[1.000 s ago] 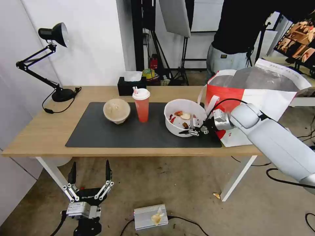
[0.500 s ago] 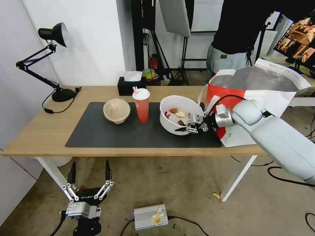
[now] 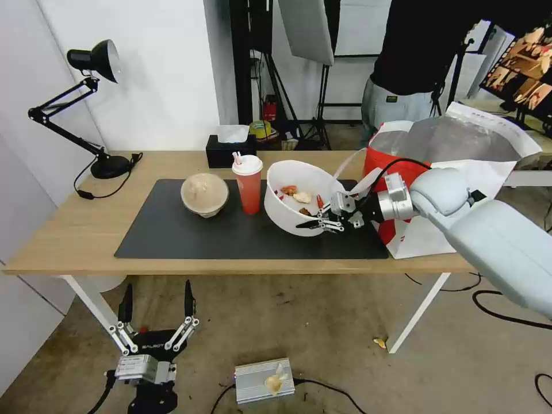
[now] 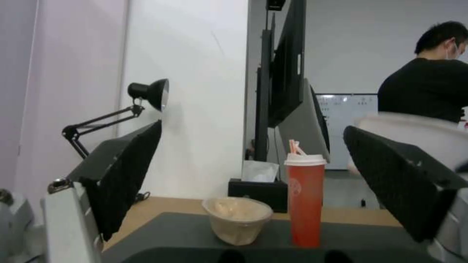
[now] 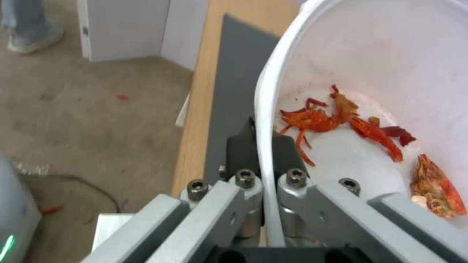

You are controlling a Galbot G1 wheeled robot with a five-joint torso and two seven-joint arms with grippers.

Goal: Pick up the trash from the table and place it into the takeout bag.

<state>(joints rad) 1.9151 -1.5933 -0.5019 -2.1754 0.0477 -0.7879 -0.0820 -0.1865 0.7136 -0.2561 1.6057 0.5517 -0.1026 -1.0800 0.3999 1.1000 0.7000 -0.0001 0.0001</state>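
Note:
My right gripper (image 3: 315,221) is shut on the rim of the wide white bowl (image 3: 290,208), which hangs tilted above the dark mat (image 3: 172,230) with reddish scraps inside. The right wrist view shows the rim (image 5: 263,146) pinched between the fingers (image 5: 244,146). The red drink cup (image 3: 248,185) with white lid and straw stands on the mat, just left of the bowl. Further left sits the beige lidded bowl (image 3: 204,194). The takeout bag (image 3: 454,172) stands open at the table's right end, behind my right arm. My left gripper (image 3: 156,310) hangs open below the table's front edge.
A black tissue box (image 3: 229,150) stands behind the cup, and a black desk lamp (image 3: 86,103) is at the table's (image 3: 69,230) far left. A person in black stands behind the bag. A metal box (image 3: 263,379) and cables lie on the floor.
My right gripper has lifted the white bowl off the mat and carried it up and to the left, tilting it more. The left arm has not moved.

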